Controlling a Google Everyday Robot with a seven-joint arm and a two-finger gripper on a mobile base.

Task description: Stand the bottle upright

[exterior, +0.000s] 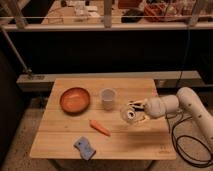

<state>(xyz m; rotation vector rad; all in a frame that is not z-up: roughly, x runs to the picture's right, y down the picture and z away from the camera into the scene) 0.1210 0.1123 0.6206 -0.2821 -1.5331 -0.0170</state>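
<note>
The pincer reaches in from the right and seems clamped on the bottle, holding it just above the counter, right of the cup. The bottle is tilted, one round end facing up toward the camera, so standing it likely needs a wrist turn.

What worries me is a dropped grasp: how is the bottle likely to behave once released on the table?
The bottle, held tilted in the hand right of the cup, looks round, so it would probably roll if released on its side. Stubby and plastic-looking, it is likely light and, once upright, fairly stable.
</note>
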